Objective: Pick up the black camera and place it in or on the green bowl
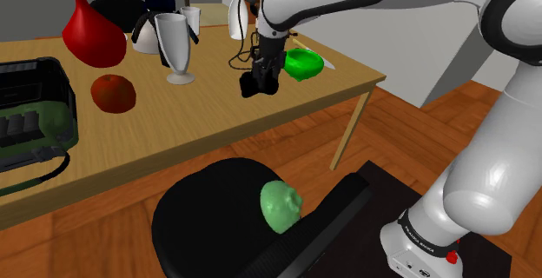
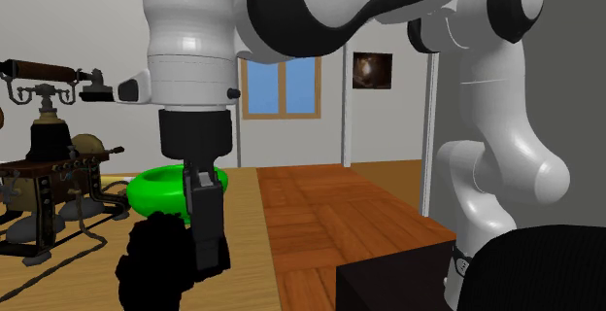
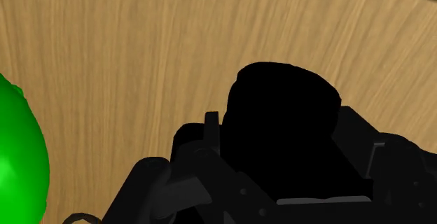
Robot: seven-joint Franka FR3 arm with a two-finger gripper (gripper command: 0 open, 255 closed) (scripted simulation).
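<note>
The black camera (image 1: 254, 85) hangs in my gripper (image 1: 262, 80) just above the wooden table (image 1: 200, 137), a short way from the green bowl (image 1: 303, 63) toward the shoulder view's left. In the second exterior view the camera (image 2: 153, 262) is a black lump beside one finger (image 2: 205, 224), with the green bowl (image 2: 163, 189) behind it. In the wrist view the camera (image 3: 280, 117) sits clasped in my gripper (image 3: 280, 187), and the bowl's edge (image 3: 17, 163) lies off to one side on the wood. The fingers are shut on the camera.
On the table stand a clear goblet (image 1: 178, 50), a red round thing (image 1: 113, 92), a red vase (image 1: 91, 29), a white vase (image 1: 236, 16) and a dark box-like appliance (image 1: 30, 111). A black chair (image 1: 217, 215) holds a green object (image 1: 281, 205). An antique telephone (image 2: 49, 183) stands beside the bowl.
</note>
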